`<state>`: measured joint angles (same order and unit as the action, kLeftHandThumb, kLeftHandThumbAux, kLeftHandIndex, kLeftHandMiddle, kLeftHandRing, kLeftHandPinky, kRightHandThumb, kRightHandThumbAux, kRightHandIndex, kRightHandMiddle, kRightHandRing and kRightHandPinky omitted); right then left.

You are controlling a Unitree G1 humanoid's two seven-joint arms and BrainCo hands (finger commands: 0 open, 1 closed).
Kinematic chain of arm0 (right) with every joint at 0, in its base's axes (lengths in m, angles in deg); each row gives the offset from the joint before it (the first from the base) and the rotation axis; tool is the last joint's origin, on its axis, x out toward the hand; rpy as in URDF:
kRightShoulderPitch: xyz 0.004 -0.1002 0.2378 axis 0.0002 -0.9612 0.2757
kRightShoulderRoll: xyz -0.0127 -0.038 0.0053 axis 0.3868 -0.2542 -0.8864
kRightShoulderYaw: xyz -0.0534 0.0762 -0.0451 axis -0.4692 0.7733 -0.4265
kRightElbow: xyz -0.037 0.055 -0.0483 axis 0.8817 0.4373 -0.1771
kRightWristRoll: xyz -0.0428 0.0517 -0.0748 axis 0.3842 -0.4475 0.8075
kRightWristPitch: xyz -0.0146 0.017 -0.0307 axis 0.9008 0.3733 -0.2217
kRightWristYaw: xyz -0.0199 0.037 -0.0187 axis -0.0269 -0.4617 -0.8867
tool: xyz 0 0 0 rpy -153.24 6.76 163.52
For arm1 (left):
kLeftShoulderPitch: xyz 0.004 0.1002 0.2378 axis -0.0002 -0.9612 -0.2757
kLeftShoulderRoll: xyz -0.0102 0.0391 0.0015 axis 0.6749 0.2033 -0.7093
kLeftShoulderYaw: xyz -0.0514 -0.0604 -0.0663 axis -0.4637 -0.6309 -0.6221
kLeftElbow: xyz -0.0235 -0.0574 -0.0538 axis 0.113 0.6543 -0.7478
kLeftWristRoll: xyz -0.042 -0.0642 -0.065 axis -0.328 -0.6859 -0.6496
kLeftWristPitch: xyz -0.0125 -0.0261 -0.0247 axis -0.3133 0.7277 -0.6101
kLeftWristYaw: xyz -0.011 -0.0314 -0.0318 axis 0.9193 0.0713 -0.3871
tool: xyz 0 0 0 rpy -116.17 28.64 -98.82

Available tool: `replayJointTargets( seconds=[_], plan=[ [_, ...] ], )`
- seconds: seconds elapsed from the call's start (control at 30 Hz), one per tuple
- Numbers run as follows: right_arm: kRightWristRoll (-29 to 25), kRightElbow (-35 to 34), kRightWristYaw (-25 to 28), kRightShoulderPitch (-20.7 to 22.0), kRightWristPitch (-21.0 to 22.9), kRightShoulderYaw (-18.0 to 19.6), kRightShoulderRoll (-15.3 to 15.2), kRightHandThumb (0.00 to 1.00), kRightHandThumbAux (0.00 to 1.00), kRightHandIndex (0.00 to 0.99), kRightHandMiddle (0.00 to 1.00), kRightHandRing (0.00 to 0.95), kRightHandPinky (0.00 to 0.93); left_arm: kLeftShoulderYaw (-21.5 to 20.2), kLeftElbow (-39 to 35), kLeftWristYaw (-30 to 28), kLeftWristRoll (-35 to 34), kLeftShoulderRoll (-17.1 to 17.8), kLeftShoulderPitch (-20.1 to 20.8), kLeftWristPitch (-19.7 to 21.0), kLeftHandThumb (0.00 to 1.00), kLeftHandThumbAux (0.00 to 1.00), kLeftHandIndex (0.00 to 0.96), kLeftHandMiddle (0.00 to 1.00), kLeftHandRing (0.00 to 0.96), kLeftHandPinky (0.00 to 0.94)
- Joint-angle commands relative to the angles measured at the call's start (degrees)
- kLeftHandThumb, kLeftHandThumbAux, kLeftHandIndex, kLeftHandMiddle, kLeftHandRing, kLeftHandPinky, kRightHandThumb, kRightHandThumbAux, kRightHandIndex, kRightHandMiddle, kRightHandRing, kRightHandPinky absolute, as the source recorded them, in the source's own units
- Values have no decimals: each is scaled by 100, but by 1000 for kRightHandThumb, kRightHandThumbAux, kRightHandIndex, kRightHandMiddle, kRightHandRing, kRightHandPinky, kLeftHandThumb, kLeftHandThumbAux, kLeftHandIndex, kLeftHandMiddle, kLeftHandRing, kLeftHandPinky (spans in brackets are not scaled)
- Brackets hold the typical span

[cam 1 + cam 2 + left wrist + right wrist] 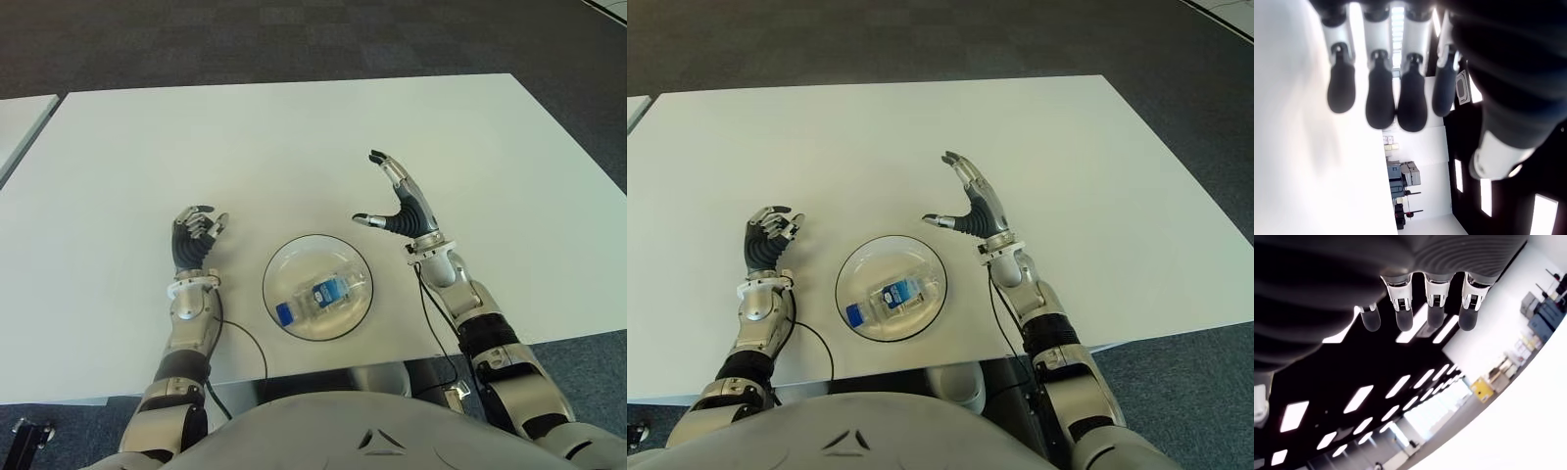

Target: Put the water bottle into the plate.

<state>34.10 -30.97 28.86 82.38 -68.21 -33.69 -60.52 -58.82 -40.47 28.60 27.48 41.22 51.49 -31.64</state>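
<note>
1. The white table (pixel 294 127) is the biggest thing here and I can't see it causing trouble. It's flat, and the plate sits near its front edge, right in front of the robot's body.

2. The right hand (pixel 400 204) shows just past the plate's right rim, a bit farther up the table. The fingers are spread wide with the thumb sticking out toward the plate, and it's holding nothing. If that arm swings back across instead of pulling away, I'd guess the thumb could clip the rim and shove the whole plate.

3. The left hand (pixel 196 238) shows off the plate's left side, apart from it. Its fingers are curled in loosely with nothing in them, and the wrist view agrees. It looks idle, so low risk, unless it drops inward.

4. The plate (pixel 284 259) is a clear, shallow dish. It's probably light and slick on that tabletop, so any nudge would slide it toward the near edge.

5. The water bottle (pixel 315 298) is lying on its side inside the plate, blue cap pointing to the near-left rim. So the task looks basically done. It's a round bottle on a curved dish though, so a bump could roll it up against the rim or even out.
</note>
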Motion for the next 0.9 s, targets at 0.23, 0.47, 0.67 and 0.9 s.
replayJointTargets(
  seconds=[0.23,0.47,0.67,0.9],
  plan=[
    [-62,666,-794,65,577,244,360,29,653,0,0,0,106,26,105,-83,-42,43,28,139,708,717,435,690,669,652],
    [-459,945,-984,63,653,485,649,4,787,21,55,77,178,-10,-39,-91,-173,-16,14,316,707,717,435,682,662,644],
    [-903,1335,-1028,123,339,694,869,20,901,137,183,197,286,28,-31,-125,-148,30,9,225,707,716,435,678,661,651],
    [-1509,1795,-868,292,9,967,1162,6,975,291,333,334,391,-24,-56,-146,-243,-6,24,318,708,716,435,681,664,655]
  ],
)
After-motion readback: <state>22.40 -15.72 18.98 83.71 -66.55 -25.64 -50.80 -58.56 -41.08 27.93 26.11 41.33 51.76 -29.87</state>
